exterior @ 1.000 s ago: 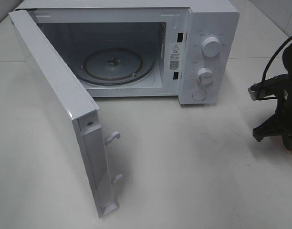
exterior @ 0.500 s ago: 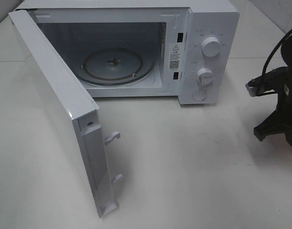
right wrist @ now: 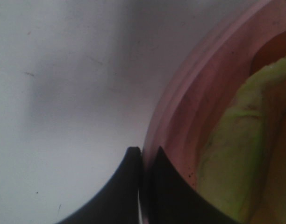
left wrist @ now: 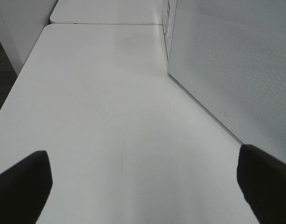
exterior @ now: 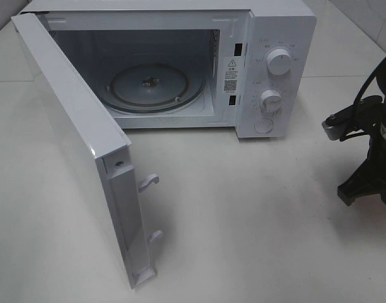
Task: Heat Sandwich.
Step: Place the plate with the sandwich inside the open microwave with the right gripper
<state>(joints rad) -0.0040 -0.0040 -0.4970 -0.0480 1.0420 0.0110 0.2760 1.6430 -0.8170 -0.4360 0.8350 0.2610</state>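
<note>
Door point(exterior: 73, 145): swung wide, so the microwave point(exterior: 269, 63) is open for loading.
Turntable point(exterior: 156, 86): bare, nothing on it yet.
Sandwich point(right wrist: 236, 154): on the pink plate point(right wrist: 189, 107), out at the right, well apart from the microwave.
Right gripper point(right wrist: 144, 151): jaws pinched on the plate's rim, so the bread goes unsqueezed.
Left gripper point(left wrist: 143, 184): jaws spread, empty, low beside the door's outer face.
</note>
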